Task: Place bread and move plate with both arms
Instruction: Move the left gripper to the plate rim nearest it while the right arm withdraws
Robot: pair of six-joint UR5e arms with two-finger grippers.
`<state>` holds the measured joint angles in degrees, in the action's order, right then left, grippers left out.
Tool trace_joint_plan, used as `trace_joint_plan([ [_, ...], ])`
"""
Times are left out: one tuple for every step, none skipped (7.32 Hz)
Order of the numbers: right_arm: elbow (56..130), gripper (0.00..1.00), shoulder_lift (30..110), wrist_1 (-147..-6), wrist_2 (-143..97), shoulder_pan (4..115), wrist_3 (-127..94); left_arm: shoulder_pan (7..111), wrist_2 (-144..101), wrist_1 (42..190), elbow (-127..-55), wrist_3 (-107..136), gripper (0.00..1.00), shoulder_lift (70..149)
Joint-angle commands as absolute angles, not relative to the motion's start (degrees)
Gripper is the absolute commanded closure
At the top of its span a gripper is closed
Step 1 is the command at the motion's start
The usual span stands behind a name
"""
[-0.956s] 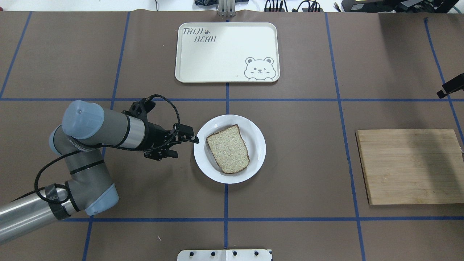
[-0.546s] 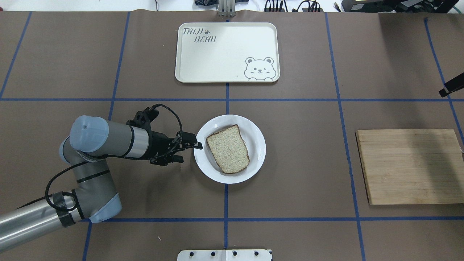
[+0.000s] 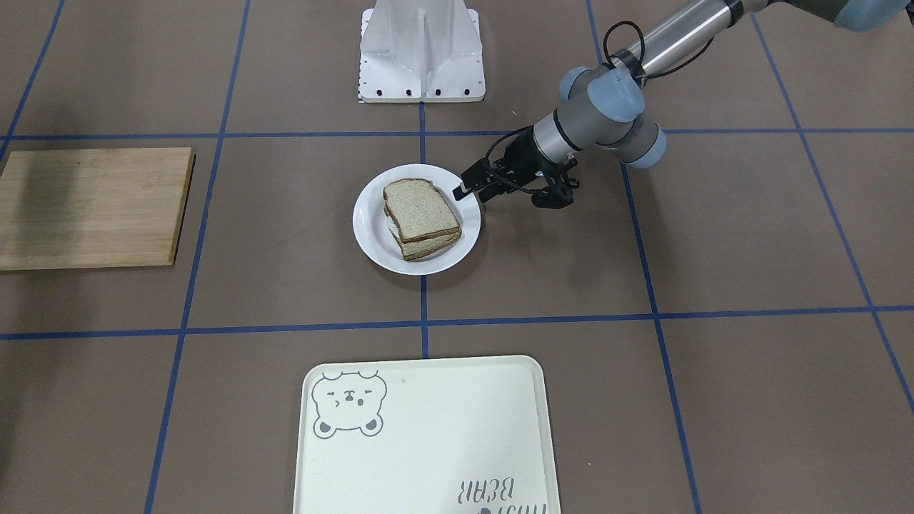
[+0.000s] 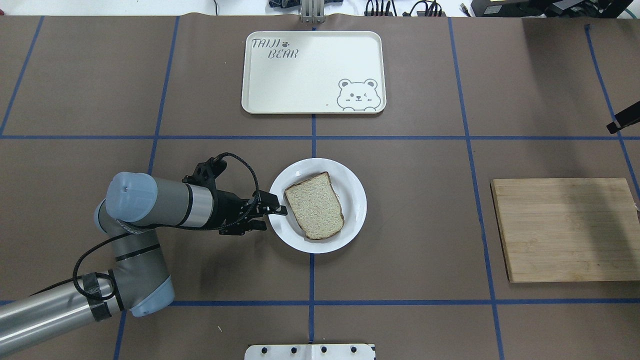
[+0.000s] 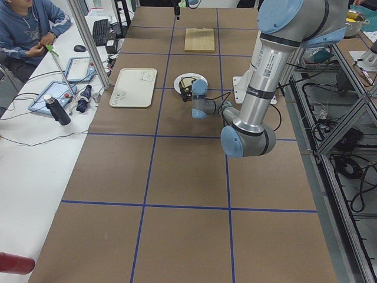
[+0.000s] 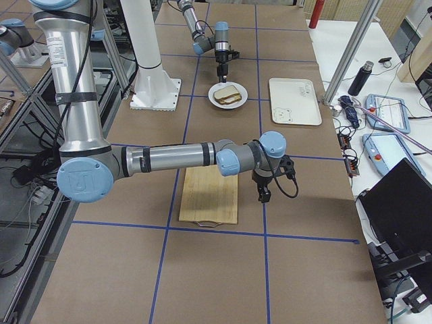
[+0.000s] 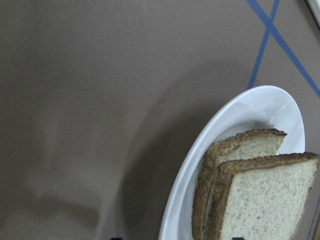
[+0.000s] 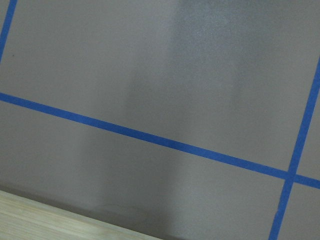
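Note:
The bread (image 4: 314,205) is a plain slice lying on top of a second slice on the white plate (image 4: 357,200). The front-facing view shows the stack (image 3: 420,208) on the plate (image 3: 368,228). My left gripper (image 4: 272,216) is open at the plate's left rim, one finger reaching over the rim, short of the bread. The left wrist view shows the plate rim (image 7: 185,190) and both slices (image 7: 260,200) close ahead. Of my right gripper (image 6: 263,192), only a black piece (image 4: 622,120) shows at the far right edge. It hangs beside the wooden board; I cannot tell whether it is open or shut.
A cream bear tray (image 4: 313,72) lies at the back centre. A wooden cutting board (image 4: 567,230) lies at the right. The white stand (image 3: 421,53) is at the robot's base. An operator (image 5: 26,29) sits beyond the table's far side.
My left arm has moved right, bringing the gripper from just left of the plate onto its left rim. The plate and bread have not moved. The right gripper has barely moved.

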<state>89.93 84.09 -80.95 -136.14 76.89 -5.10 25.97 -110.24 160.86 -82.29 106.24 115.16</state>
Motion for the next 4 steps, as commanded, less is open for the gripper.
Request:
trace_joint_plan([
  [89.91,0.0,84.2,-80.95,-136.14,76.82,-5.1,24.08,-107.4,164.44,-81.12,106.43,0.46,115.4],
  [89.91,0.0,84.2,-80.95,-136.14,76.82,-5.1,24.08,-107.4,164.44,-81.12,107.22,0.6,115.75],
  [89.91,0.0,84.2,-80.95,-136.14,76.82,-5.1,24.0,-107.32,164.44,-80.78,107.57,0.63,116.01],
  [89.83,0.0,84.2,-80.95,-136.14,76.82,-5.1,23.91,-107.4,164.44,-80.16,107.58,0.64,116.1],
])
